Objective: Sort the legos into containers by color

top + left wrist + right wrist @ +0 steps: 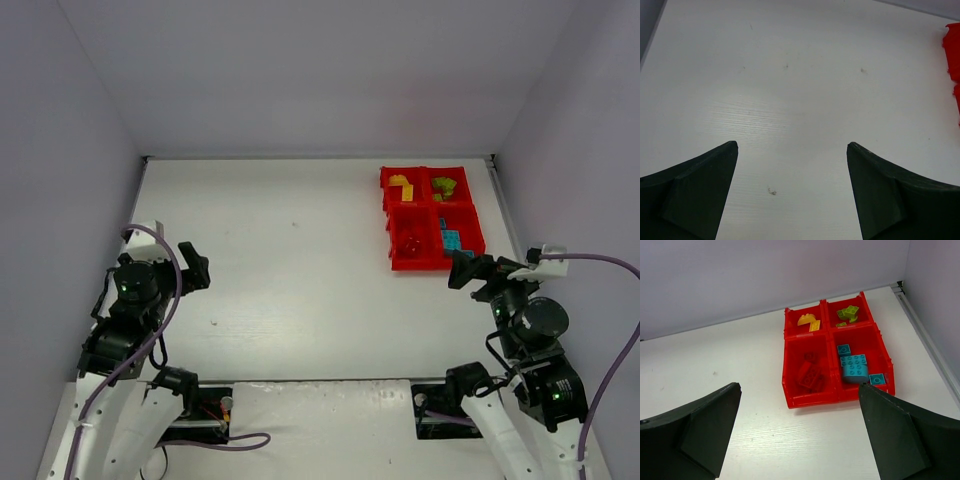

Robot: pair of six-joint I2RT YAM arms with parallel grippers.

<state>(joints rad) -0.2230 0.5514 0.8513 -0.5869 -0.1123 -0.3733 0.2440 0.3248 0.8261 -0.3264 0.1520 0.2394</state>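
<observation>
Sorted by colour: the red tray stands at the far right of the tabletop, and every brick we can see lies inside one of its four bins. From the right wrist view we count the yellow bricks in the far left bin, the green bricks in the far right, the red bricks in the near left and the teal bricks in the near right. That is one colour to a bin, as the task asks. We spot no mixed bin, though red bricks against red plastic are hard to count. We judge the sort to be finished, or very nearly so.

The right tool hovers just short of the tray's near right corner, aimed at the bins, its jaws spread wide with nothing between them and touching nothing. That placement, we think, suits a check over the bins more than a pick. The left tool hangs over bare tabletop on the opposite side, well apart from the tray, of which only a red sliver shows at the right edge of its view. Its jaws are also spread wide and empty. Each tool sits on its own side of the tabletop, which we read as a resting stance.
</observation>
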